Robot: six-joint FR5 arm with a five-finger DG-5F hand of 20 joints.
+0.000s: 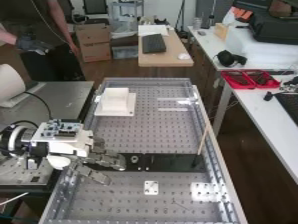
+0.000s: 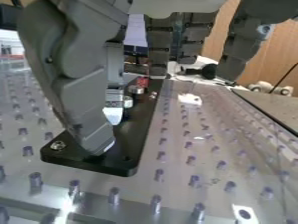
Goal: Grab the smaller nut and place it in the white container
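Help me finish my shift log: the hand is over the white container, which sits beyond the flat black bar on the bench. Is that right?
Not quite: the high view shows the hand over one end of the flat black bar, not over the white container. The container does sit beyond the bar.

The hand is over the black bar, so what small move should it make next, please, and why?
Probably the hand should ease its thumb slowly toward its fingers, without reaching farther along the bar: thumb and fingers are open and apart, and the bearing stands just past the fingers.
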